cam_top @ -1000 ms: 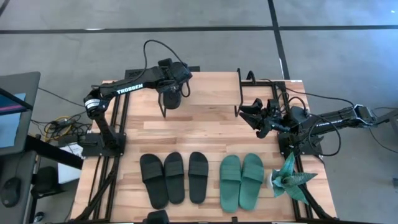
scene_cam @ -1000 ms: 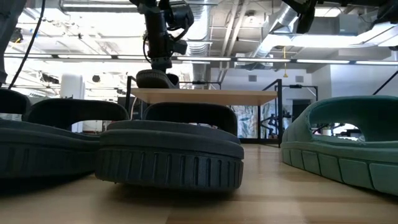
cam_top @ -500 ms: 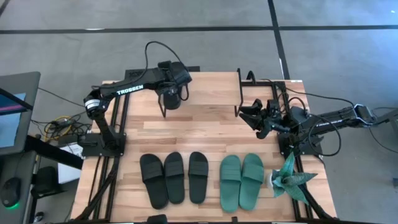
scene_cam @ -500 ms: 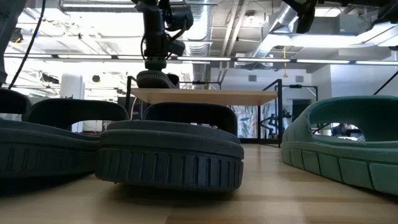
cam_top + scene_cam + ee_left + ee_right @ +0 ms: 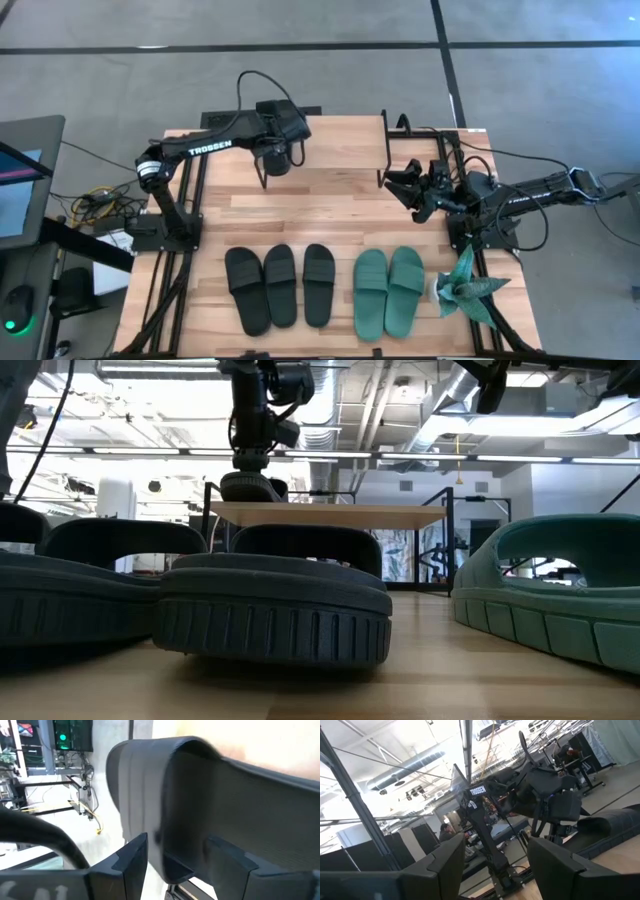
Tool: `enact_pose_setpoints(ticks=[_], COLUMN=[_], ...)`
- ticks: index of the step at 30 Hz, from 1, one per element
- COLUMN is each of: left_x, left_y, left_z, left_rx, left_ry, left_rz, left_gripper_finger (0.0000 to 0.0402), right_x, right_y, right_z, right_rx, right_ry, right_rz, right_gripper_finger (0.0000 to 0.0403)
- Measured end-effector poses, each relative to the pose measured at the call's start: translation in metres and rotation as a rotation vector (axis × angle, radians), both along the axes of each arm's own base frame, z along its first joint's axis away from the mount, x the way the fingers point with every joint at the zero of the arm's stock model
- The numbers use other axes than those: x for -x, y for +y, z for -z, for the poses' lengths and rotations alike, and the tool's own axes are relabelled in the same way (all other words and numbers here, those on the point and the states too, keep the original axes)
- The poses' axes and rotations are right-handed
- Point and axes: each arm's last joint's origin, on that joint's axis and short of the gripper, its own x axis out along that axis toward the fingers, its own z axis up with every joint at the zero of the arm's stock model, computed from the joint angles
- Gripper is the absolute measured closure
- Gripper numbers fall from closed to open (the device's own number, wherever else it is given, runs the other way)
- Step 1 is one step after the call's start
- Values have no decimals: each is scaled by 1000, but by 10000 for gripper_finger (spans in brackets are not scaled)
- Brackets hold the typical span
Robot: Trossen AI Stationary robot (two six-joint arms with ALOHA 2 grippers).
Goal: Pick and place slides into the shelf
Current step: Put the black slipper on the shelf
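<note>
At the high view's upper centre, the left gripper point(image 5: 275, 160) is spreading its jaws, releasing a black slide point(image 5: 250, 486) onto the shelf point(image 5: 330, 514), while the right gripper point(image 5: 408, 186) is waiting, jaws spread, at centre right.

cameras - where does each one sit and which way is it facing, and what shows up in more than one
High view: above the table, looking straight down; both arms, left gripper over the shelf, right gripper open beside it.
Low view: at tabletop height, looking level past the black slides to the shelf.
Left wrist view: on the left wrist, its own fingers apart around a black slide.
Right wrist view: on the right wrist, facing the left arm.
Shared: high and low views both show shelf and slides.
</note>
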Motion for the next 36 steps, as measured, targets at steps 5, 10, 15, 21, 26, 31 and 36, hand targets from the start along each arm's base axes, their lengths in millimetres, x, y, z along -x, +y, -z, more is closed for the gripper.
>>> enact_pose_setpoints(ticks=[5,10,15,21,26,31,36], left_x=[0,0,1,6,16,31,43], left_y=[-7,-14,-21,-36,-54,-78,-109], left_z=[1,-3,-26,-64,-87,-106,-128], left_rx=[10,-16,-53,-84,-58,-13,151], left_ry=[25,24,-42,-119,-96,-83,-318], left_rz=[14,21,27,47,58,45,59], left_gripper_finger=[227,227,227,227,227,227,227], right_x=[0,0,0,0,0,0,0], right_y=[1,1,1,1,1,1,1], right_z=[0,0,0,0,0,0,1], right_rx=[6,6,6,7,7,7,8], right_ry=[-1,-1,-1,-1,0,-1,12], right_rz=[-21,-21,-21,-23,-23,-24,-24], right_gripper_finger=[202,202,202,202,202,202,202])
